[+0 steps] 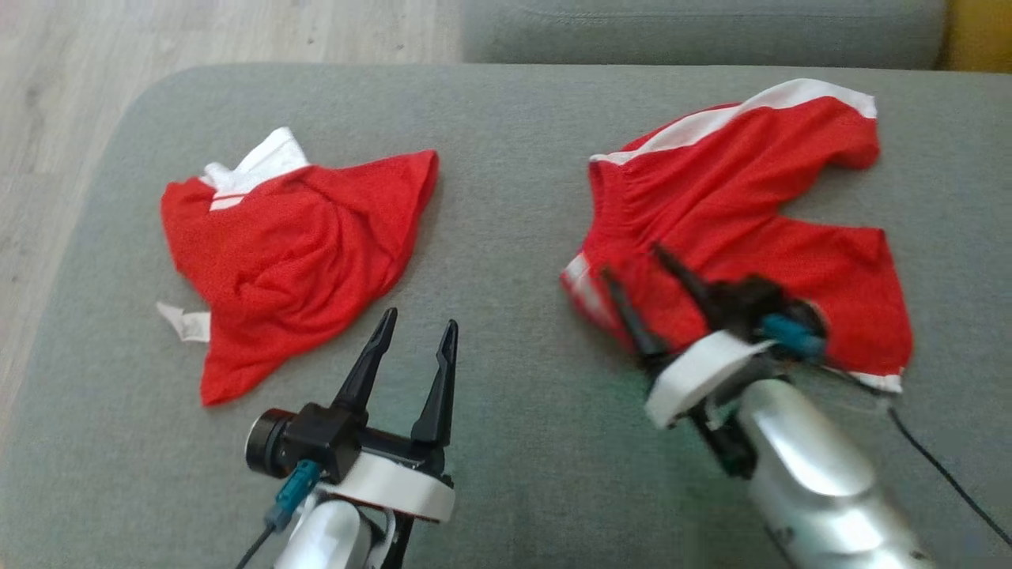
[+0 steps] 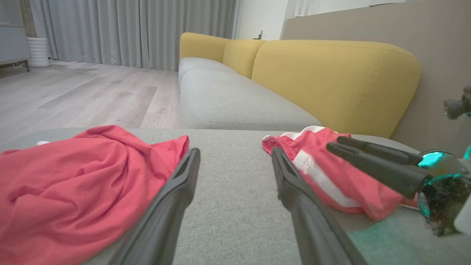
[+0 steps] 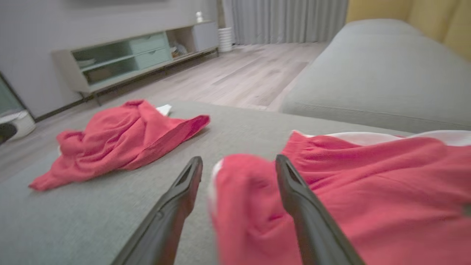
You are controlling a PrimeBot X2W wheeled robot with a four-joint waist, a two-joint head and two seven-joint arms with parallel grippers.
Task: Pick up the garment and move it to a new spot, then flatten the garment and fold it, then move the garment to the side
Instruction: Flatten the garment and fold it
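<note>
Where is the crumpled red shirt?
In the head view, the crumpled red shirt lies left on the grey cushion, just beyond the open left tool.

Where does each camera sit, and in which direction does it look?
Head view: on the head, looking down at the grey cushion; left gripper and right gripper show, both open.
Left wrist view: on the left wrist, facing the yellow sofa back between its fingers.
Right wrist view: on the right wrist, facing the floor, fingers astride the red shorts.
Shared: the crumpled red garment and shorts show in all three.
</note>
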